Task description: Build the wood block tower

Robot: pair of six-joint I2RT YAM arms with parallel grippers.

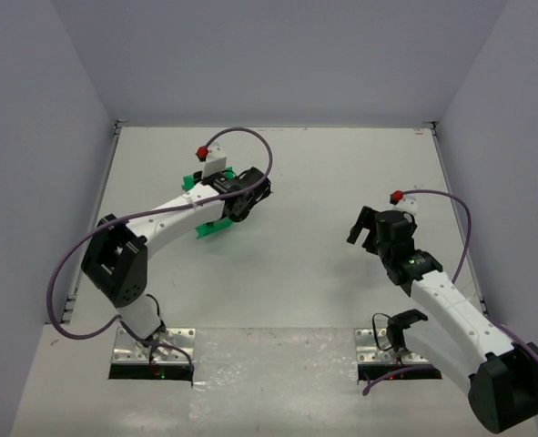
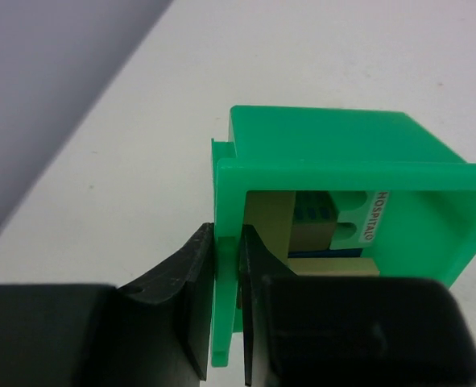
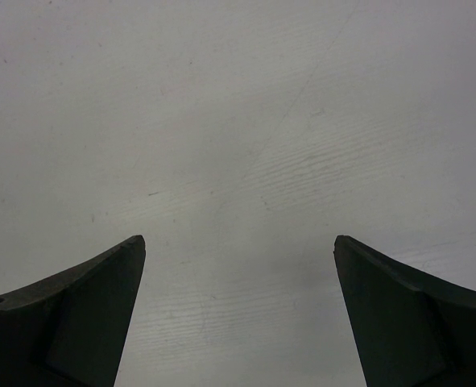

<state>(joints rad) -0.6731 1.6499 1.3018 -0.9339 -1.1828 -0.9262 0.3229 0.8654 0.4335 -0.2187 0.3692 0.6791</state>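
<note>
My left gripper [image 2: 225, 306] is shut on the side wall of a green plastic bin [image 2: 342, 145], one finger outside and one inside. The bin is tipped with its open side toward the wrist camera. Loose wooden blocks lie inside it: a tan block [image 2: 270, 222], a green block [image 2: 314, 211], a green piece with a "HOSPITAL" label [image 2: 372, 218], a thin blue piece [image 2: 326, 253] and a tan bar [image 2: 334, 266]. No stacked tower shows. In the top view the left gripper [image 1: 241, 202] hides most of the bin [image 1: 216, 228]. My right gripper [image 1: 364, 228] is open and empty over bare table [image 3: 239, 242].
Grey walls close the table on the left, back and right. The bin sits at the table's back left [image 1: 194, 180]. The white tabletop [image 1: 323, 182] lies between the two arms.
</note>
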